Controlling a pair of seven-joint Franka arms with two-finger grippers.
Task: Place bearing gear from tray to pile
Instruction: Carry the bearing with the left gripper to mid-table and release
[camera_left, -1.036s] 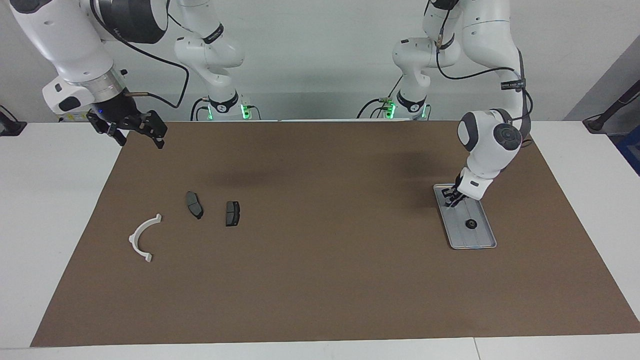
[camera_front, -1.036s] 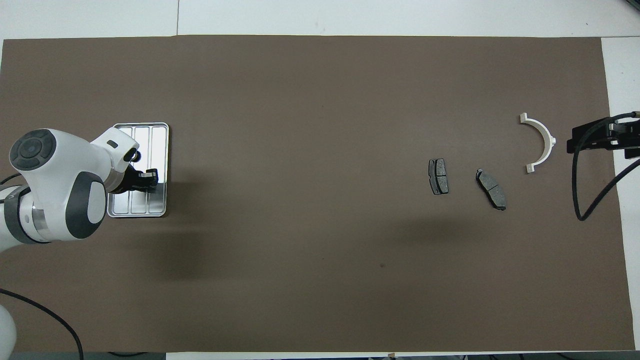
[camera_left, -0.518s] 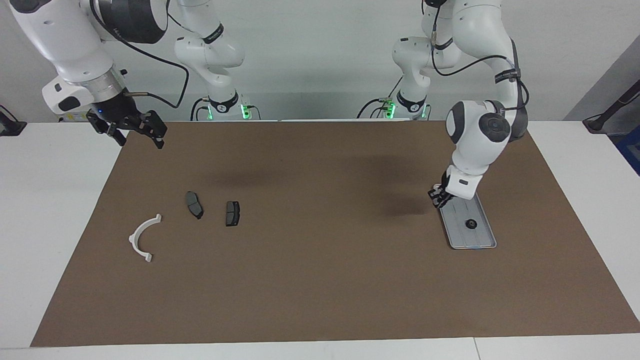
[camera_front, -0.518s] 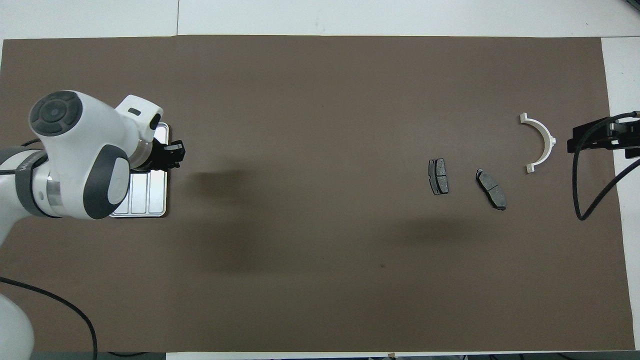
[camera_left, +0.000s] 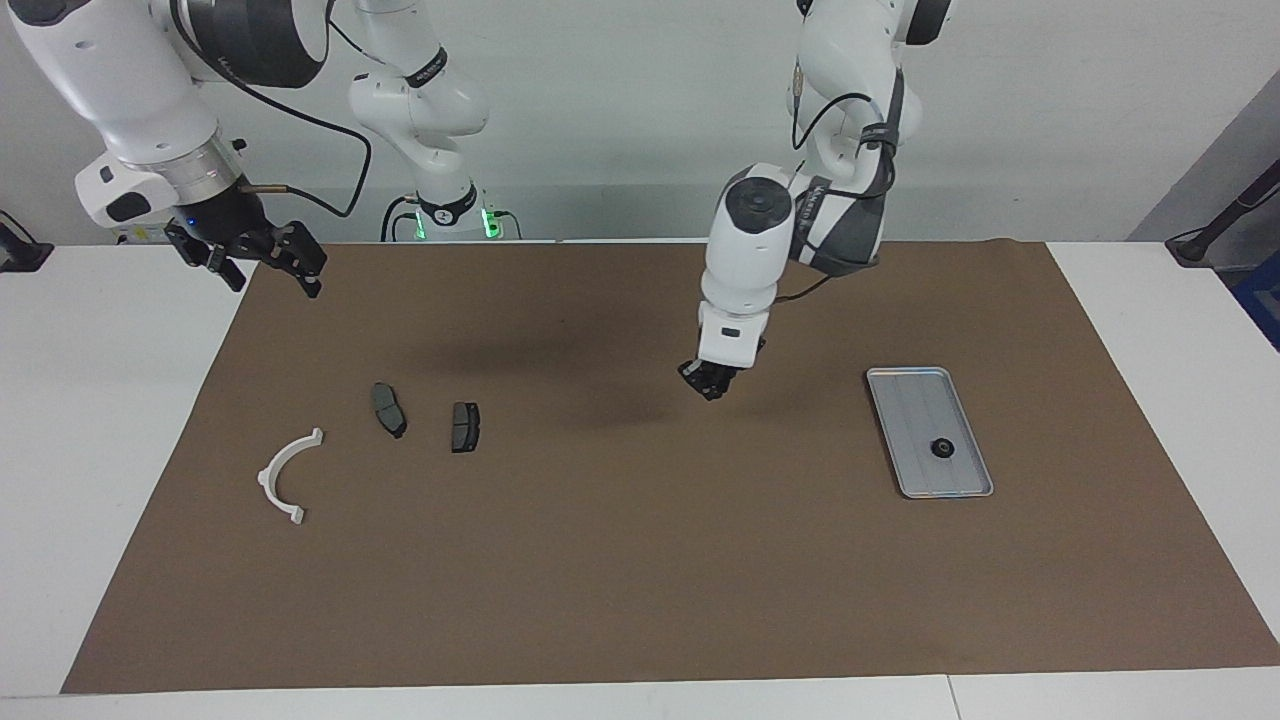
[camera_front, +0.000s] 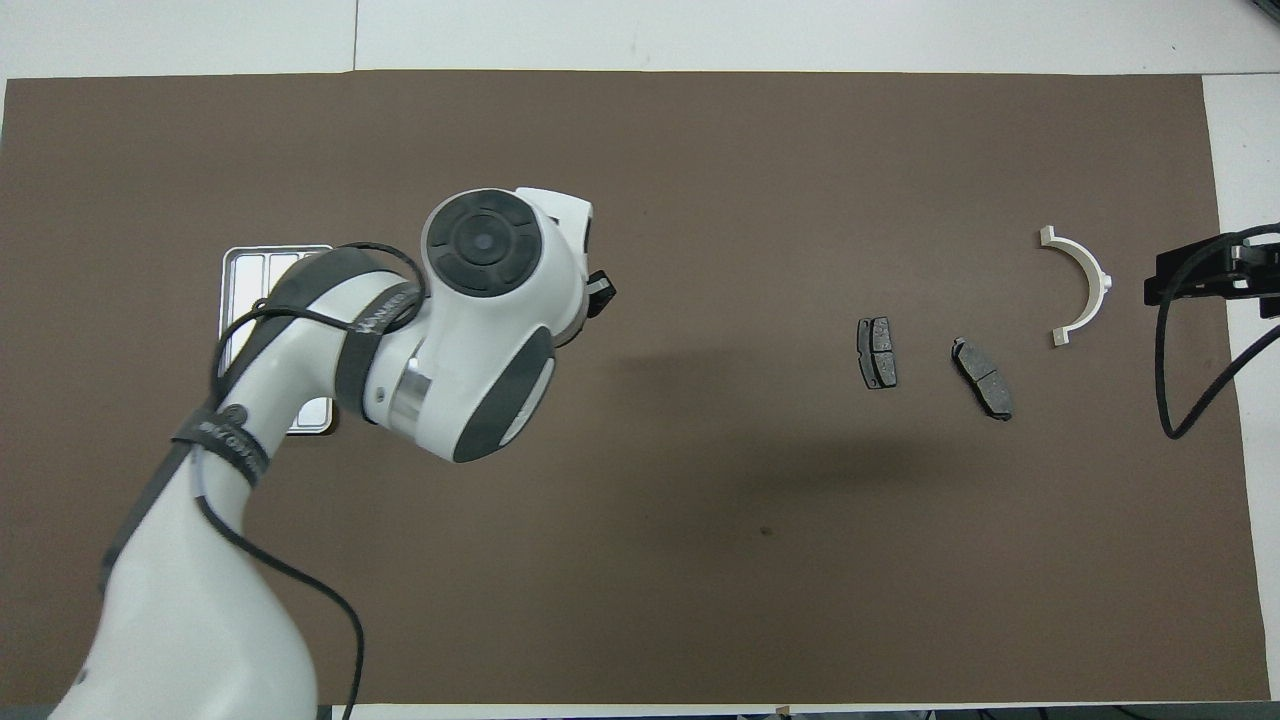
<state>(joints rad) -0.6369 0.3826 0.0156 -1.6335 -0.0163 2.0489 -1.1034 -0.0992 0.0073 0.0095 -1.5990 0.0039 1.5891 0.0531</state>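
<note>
Looking first for the bearing gear, you find a small black round part (camera_left: 940, 448) lying flat in the flat rectangular silver-grey metal tray (camera_left: 905, 400), toward the tray's end farther from the robots. It has not moved over the last second. Being round, it shows no long axis and no pointing direction from here. The tray's own long axis runs from nearer the robots to farther, slightly skewed.

What has changed is the left gripper (camera_left: 710, 380). A second ago it was down at the tray's nearer end; now it hangs over the bare brown mat (camera_left: 640, 560), between the tray and the pile, with its fingertips closed to a small gap. Whether something small is pinched between them, you cannot tell from either view. If it does carry a gear, the transfer looks about half done and the release is next. If not, the round part in the tray remains to be fetched.

The pile sits toward the right arm's end of the table: two dark grey brake-pad-shaped pieces (camera_left: 389, 410) side by side, and a white curved half-ring bracket (camera_left: 285, 475) farther from the robots, all apart from one another.

The right gripper (camera_left: 265, 255) waits with its fingers spread, raised over the mat's edge at its own end.
</note>
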